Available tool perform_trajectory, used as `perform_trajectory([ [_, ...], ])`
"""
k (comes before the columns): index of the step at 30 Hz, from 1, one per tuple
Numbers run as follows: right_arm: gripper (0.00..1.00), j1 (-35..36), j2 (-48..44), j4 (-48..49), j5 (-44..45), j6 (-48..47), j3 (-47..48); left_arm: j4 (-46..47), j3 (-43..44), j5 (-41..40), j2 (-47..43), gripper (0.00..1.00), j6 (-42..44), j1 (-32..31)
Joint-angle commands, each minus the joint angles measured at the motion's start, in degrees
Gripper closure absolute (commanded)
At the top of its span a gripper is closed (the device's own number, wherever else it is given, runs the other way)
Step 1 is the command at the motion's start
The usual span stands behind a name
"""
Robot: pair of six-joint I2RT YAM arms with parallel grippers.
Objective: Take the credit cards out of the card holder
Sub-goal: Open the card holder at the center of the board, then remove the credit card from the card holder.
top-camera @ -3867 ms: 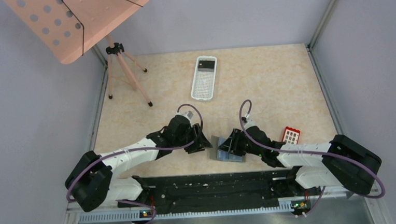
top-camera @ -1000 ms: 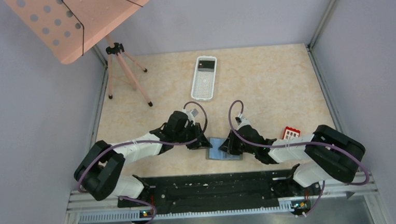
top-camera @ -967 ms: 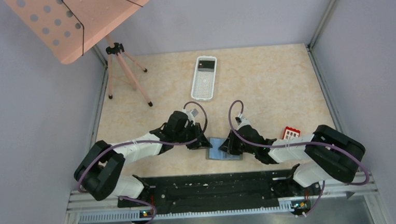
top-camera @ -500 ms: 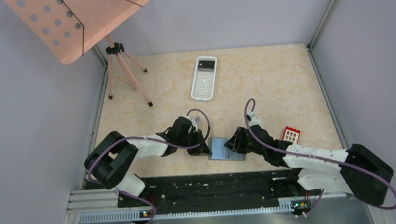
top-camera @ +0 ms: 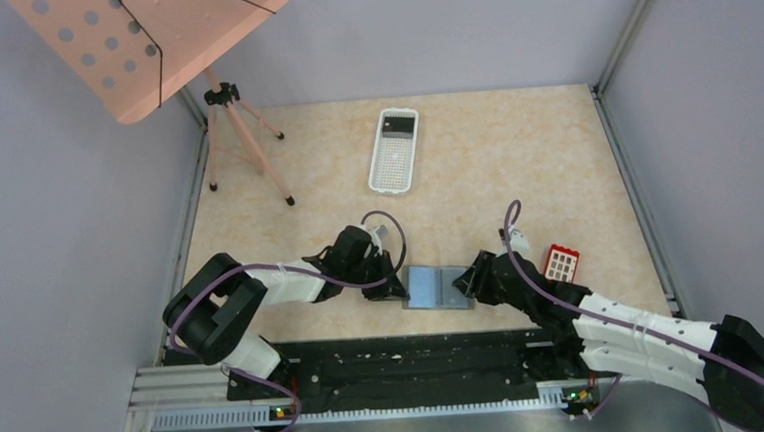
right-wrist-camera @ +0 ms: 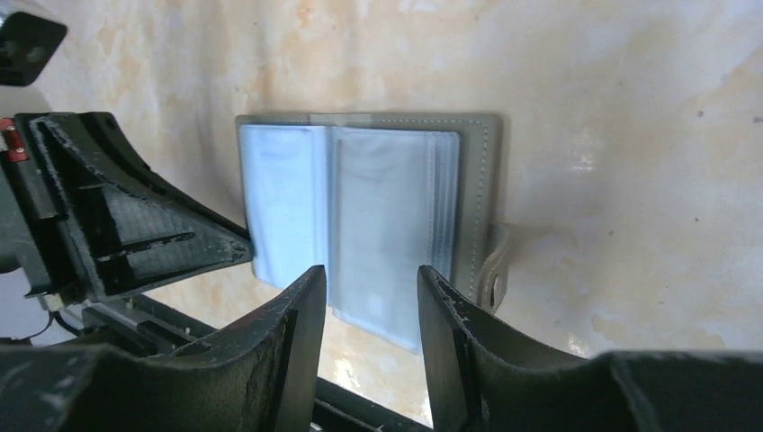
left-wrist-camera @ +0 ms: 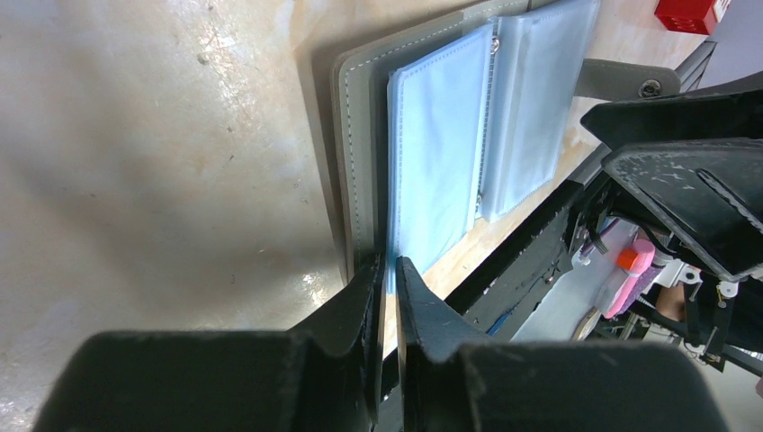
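The grey card holder (top-camera: 437,286) lies open on the table between my two grippers, its blue-grey pockets up. My left gripper (top-camera: 394,287) is at its left edge. In the left wrist view the left gripper (left-wrist-camera: 388,265) is shut on the thin edge of the holder's (left-wrist-camera: 360,135) pale blue pocket leaf (left-wrist-camera: 436,153). My right gripper (right-wrist-camera: 371,279) is open and empty over the holder's (right-wrist-camera: 472,180) near right part, a pale leaf (right-wrist-camera: 387,207) between its fingers. The red card with white squares (top-camera: 561,262) lies on the table to the right, also in the left wrist view (left-wrist-camera: 688,13). I cannot tell a pale card from the pockets.
A white perforated basket (top-camera: 394,150) stands at the back middle. A pink tripod (top-camera: 243,134) with a perforated pink board (top-camera: 147,40) stands at the back left. The black base rail (top-camera: 407,360) runs just in front of the holder's near edge. Grey walls close in the table.
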Motion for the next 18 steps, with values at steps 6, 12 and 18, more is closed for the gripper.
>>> perform_trajectory([
  [6,0.57,0.53,0.91,-0.36,3.19,0.84,-0.51,1.55,-0.02,0.12,-0.29,0.86,-0.80,-0.77],
  [12,0.61,0.53,2.95,3.04,1.73,0.35,-1.04,2.15,-0.37,0.64,-0.54,0.86,-1.67,-1.13],
  [18,0.61,0.54,5.55,2.74,2.05,-0.13,-0.16,2.28,-0.64,0.35,-1.09,0.86,-1.82,-1.22],
])
